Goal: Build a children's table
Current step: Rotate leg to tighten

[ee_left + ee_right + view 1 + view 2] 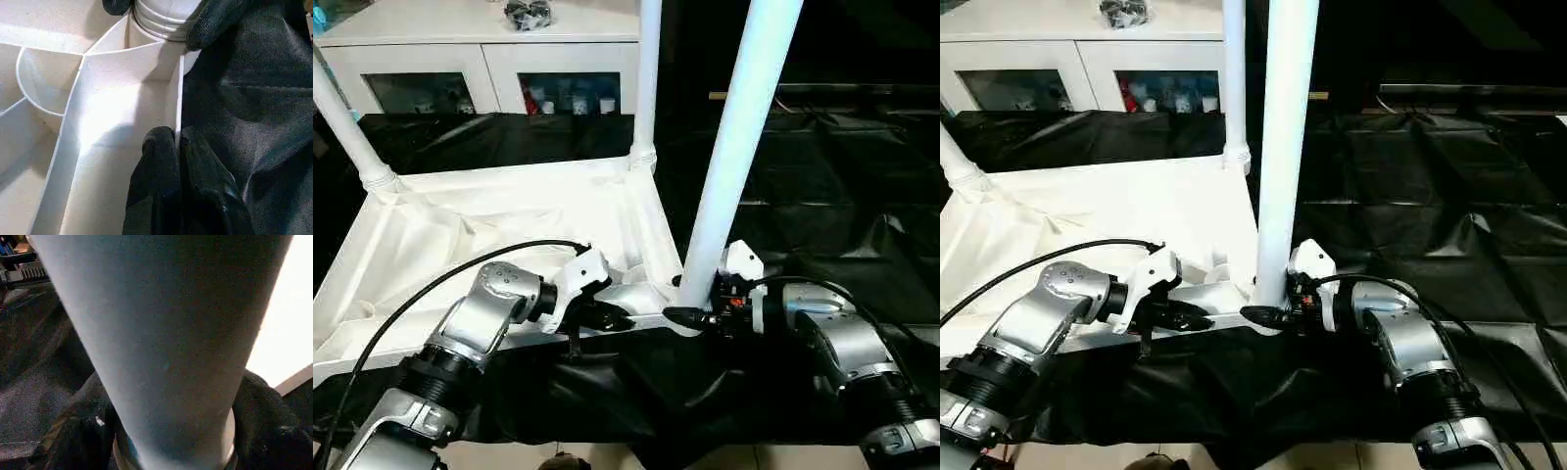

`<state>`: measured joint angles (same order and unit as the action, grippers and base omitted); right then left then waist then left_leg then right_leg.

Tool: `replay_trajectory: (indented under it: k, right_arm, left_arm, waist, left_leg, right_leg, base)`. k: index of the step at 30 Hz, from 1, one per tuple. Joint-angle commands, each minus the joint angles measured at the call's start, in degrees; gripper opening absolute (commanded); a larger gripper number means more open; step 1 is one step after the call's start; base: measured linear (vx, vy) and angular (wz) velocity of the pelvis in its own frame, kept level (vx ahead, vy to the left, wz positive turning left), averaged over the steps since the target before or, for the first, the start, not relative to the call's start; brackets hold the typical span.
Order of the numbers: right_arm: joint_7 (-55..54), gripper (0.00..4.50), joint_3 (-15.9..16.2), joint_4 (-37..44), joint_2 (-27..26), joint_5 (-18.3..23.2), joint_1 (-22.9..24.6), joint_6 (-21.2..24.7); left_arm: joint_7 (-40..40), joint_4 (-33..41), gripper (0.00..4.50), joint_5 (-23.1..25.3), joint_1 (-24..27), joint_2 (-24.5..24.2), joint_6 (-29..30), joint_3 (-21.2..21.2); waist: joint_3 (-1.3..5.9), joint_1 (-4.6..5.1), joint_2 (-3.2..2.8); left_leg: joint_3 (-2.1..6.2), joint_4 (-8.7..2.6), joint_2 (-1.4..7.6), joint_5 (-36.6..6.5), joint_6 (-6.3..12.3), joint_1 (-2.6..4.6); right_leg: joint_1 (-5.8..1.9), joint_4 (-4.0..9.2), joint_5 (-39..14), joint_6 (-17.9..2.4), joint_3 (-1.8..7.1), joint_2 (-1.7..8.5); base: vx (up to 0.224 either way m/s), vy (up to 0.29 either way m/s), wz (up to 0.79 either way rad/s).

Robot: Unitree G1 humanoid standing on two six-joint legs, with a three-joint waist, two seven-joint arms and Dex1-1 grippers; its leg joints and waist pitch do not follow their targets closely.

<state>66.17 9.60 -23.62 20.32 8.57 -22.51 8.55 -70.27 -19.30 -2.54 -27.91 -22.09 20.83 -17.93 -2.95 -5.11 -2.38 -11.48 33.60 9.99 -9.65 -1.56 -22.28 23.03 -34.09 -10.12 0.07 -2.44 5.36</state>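
The white tabletop (489, 225) lies upside down on a black cloth, ribs facing up. Three white legs stand upright in its corner sockets: far left (347, 127), far right (646, 88) and near right (734, 147). My right gripper (690, 313) is at the foot of the near right leg (166, 333), a black finger (264, 416) pressed to each side just above the socket. My left gripper (176, 137) is shut on the tabletop's thin near rim (178, 98), a short way left of that socket. In the left wrist view the right gripper's fingertips (215, 19) hug the leg's ringed base.
A white cabinet (480, 49) with glass doors stands behind the tabletop, a dark object (529, 12) on top of it. The black cloth (822, 196) spreads wrinkled to the right. Black cables loop over both silver forearms.
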Motion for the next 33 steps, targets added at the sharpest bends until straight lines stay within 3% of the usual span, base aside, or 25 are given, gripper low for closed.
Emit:
replay_trajectory:
  k: [1,3,6,7,8,9,12,13,17,20,21,24,26,28,31,33]
  right_arm:
    - [0.9,2.7,4.59,0.93,-3.11,-0.12,1.81,0.71]
    - [-3.9,2.68,2.92,-0.89,-5.16,-0.37,1.58,1.25]
    - [-14.95,2.67,-0.27,-5.65,-9.21,-1.75,-0.37,3.09]
    - [-16.68,2.67,-0.74,-6.54,-9.89,-1.94,-0.75,3.22]
    - [-21.19,2.67,-1.81,-8.9,-11.77,-2.49,-1.76,3.38]
    - [-23.63,2.67,-2.13,-10.06,-12.97,-2.87,-2.27,3.45]
    - [-31.97,2.67,-2.85,-13.45,-17.19,-4.13,-4.12,3.97]
    - [-33.3,2.67,-3.14,-14.11,-17.88,-4.21,-4.5,4.04]
    - [-39.76,2.67,-3.98,-18.27,-21.05,-5.7,-6.72,3.32]
    - [-39.34,2.67,-3.63,-19.23,-21.5,-6.58,-7.23,1.05]
    - [-38.82,3.22,-4.05,-19.16,-21.6,-6.06,-7.28,0.9]
    - [-35.93,3.46,-5.54,-18.19,-21.02,-3.99,-7.37,0.68]
    - [-31.31,3.81,-4.22,-15.86,-18.81,-3.92,-6.52,-1.76]
    - [-28.63,3.81,-3.46,-14.56,-17.69,-3.88,-5.94,-3.06]
    - [-19.94,3.81,-2.19,-9.68,-14.18,-1.77,-3.7,-3.73]
    - [-13.24,3.81,-0.8,-6.09,-10.83,-0.31,-1.89,-3.0]
  left_arm:
    - [3.53,1.61,0.0,-1.48,-1.46,1.87,-0.71,1.5]
    - [6.31,1.58,0.0,-1.32,-1.55,3.28,0.78,2.28]
    - [11.42,0.45,0.0,-0.34,-2.49,5.66,2.45,3.28]
    - [12.36,0.11,0.0,-0.24,-2.74,6.21,2.68,3.5]
    - [15.46,-1.04,0.0,0.14,-3.54,7.97,3.43,4.16]
    - [17.68,-1.97,0.0,0.5,-4.15,9.2,3.87,4.55]
    - [23.66,-3.94,0.0,1.16,-5.85,13.15,5.1,5.39]
    - [24.36,-4.01,0.0,1.12,-6.05,13.71,5.32,5.49]
    - [26.26,-3.0,0.0,1.49,-6.33,15.91,5.92,4.95]
    - [24.77,-1.88,0.0,1.45,-5.93,15.76,5.41,4.1]
    - [24.36,-1.75,0.0,1.38,-5.84,15.58,5.33,4.01]
    - [21.49,-1.41,0.0,0.91,-5.21,13.66,3.67,3.41]
    - [18.07,-0.23,0.0,0.42,-4.38,11.56,2.82,2.61]
    - [16.39,0.35,0.0,0.06,-4.07,10.76,2.56,2.36]
    - [11.88,1.26,0.0,-0.36,-3.43,8.03,1.17,1.63]
    - [8.13,1.82,0.0,-0.75,-2.87,5.79,0.24,0.99]
  waist:
    - [3.65,0.2,0.58]
    - [3.55,0.34,0.85]
    - [3.34,0.83,0.68]
    - [3.27,1.29,0.71]
    - [3.29,1.38,0.34]
    - [3.32,2.01,0.47]
    - [3.17,2.19,0.49]
    - [3.17,2.33,0.8]
    - [3.2,2.53,0.67]
    - [3.25,2.73,0.94]
    - [3.27,2.72,0.9]
    - [3.23,2.81,0.62]
    - [3.36,2.95,0.58]
    - [3.47,2.87,0.74]
    - [3.67,2.79,0.72]
    - [3.8,2.39,0.55]
  left_leg:
    - [1.43,-4.31,3.16,-15.78,1.59,1.48]
    - [1.46,-4.42,3.16,-16.3,1.34,1.5]
    - [1.57,-4.61,3.03,-18.35,-0.1,1.69]
    - [1.8,-4.79,2.85,-18.97,-0.83,1.38]
    - [1.94,-4.83,2.87,-19.58,-1.36,1.53]
    - [1.86,-4.73,2.74,-21.28,-2.09,1.91]
    - [1.86,-4.7,2.62,-22.08,-1.94,1.95]
    - [1.93,-4.72,2.54,-22.76,-1.86,1.93]
    - [2.08,-4.83,2.6,-22.67,-1.58,1.78]
    - [1.97,-4.81,2.59,-22.88,-1.28,1.71]
    - [1.99,-4.84,2.6,-22.86,-1.15,1.7]
    - [2.02,-4.91,2.64,-22.92,-0.82,1.65]
    - [2.12,-4.97,2.66,-22.44,-0.6,1.31]
    - [2.01,-4.9,2.78,-21.87,-0.28,1.27]
    - [1.76,-4.7,2.81,-18.45,1.09,1.1]
    - [1.54,-4.34,2.9,-16.48,2.5,1.36]
  right_leg:
    - [-2.03,3.93,-14.7,-13.09,1.88,3.04]
    - [-1.94,4.02,-15.99,-12.71,1.89,3.03]
    - [-1.54,4.52,-20.13,-11.82,1.98,3.14]
    - [-1.84,4.53,-21.72,-11.15,1.78,3.1]
    - [-1.76,4.51,-22.47,-10.82,1.74,3.14]
    - [-1.39,4.89,-23.01,-10.55,1.79,2.99]
    - [-1.23,5.18,-24.49,-9.93,1.86,3.03]
    - [-1.29,5.4,-25.87,-9.41,1.74,3.03]
    - [-1.18,5.54,-26.78,-8.45,1.73,3.08]
    - [-1.15,5.53,-25.54,-8.4,1.77,2.99]
    - [-1.2,5.48,-25.33,-8.42,1.79,3.01]
    - [-1.17,5.44,-24.95,-8.67,1.83,3.01]
    - [-1.49,5.26,-23.53,-8.88,1.8,3.09]
    - [-1.58,5.15,-21.87,-9.1,1.83,3.02]
    - [-1.91,4.48,-15.69,-11.32,1.91,2.91]
    - [-2.08,4.2,-11.82,-12.67,1.9,2.76]
  base:
    - [0.0,0.0,0.0]
    - [0.0,0.0,0.0]
    - [0.0,0.0,0.0]
    - [0.0,0.0,0.0]
    - [0.0,0.0,0.0]
    - [0.0,0.0,0.0]
    - [0.0,0.0,0.0]
    - [0.0,0.0,0.0]
    - [0.0,0.0,0.0]
    - [0.0,0.0,0.0]
    - [0.0,0.0,0.0]
    - [0.0,0.0,0.0]
    - [0.0,0.0,0.0]
    - [0.0,0.0,0.0]
    - [0.0,0.0,0.0]
    - [0.0,0.0,0.0]
